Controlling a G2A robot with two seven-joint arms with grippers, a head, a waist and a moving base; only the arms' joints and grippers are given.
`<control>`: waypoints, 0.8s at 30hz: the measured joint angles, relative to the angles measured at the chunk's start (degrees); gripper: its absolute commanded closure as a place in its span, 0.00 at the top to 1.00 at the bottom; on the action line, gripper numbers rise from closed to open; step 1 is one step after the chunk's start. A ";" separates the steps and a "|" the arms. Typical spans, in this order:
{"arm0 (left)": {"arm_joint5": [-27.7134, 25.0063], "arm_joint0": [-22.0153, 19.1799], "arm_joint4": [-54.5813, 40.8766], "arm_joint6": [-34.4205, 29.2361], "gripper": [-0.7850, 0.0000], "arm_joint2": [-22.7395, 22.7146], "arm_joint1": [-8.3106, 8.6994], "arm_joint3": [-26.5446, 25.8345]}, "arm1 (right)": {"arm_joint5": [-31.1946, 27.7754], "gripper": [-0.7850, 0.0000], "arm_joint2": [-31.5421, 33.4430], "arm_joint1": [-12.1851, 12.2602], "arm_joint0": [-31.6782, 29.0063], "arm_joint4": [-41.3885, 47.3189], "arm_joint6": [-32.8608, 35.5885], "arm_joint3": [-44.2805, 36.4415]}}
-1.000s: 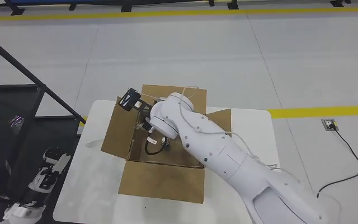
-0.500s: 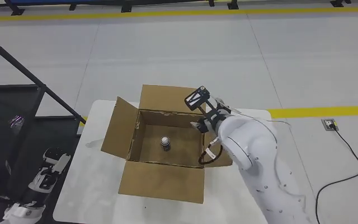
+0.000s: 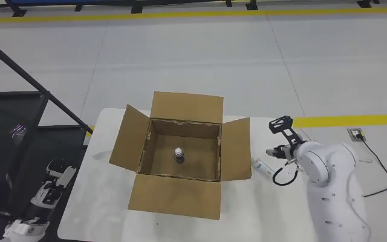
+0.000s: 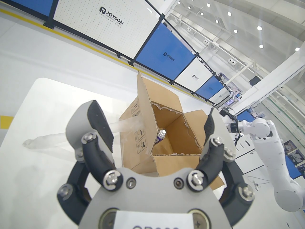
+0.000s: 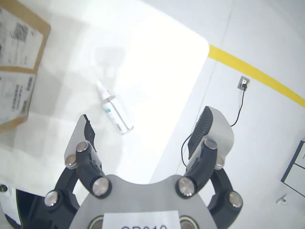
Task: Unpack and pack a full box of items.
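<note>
- The cardboard box (image 3: 175, 195) stands open at the middle of the table (image 3: 97, 202), with all four flaps folded outward.
- On the box floor, near its centre, sits a small bottle (image 3: 178, 155) with a white cap and a dark body.
- A slim white spray bottle (image 3: 261, 164) lies on its side on the table at 3 o'clock of the box, just beside the flap on that side and apart from it. Its nozzle points toward the box.
- The right gripper (image 5: 145, 115) hovers near the spray bottle, at about 1 o'clock of it in the top view. Its jaws are spread wide and touch nothing.
- The left gripper (image 4: 152, 113) faces the box from a distance, also with its jaws spread wide. The small bottle's cap shows past the box wall.
- At 9 o'clock of the box, what looks like a clear plastic film (image 4: 47, 139) lies on the table.
</note>
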 measured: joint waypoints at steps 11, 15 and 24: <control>0.00 0.00 0.00 0.00 1.00 0.00 0.00 0.00 | -6.26 1.00 -6.34 1.69 -1.48 1.95 -2.97 8.78; 0.00 0.00 0.00 0.00 1.00 0.00 0.00 0.00 | -6.42 0.98 -6.08 2.22 -0.91 2.15 -3.22 10.92; 0.00 0.00 0.00 0.00 1.00 0.00 0.00 0.00 | -5.07 0.86 -7.54 2.77 0.60 1.19 -5.88 16.16</control>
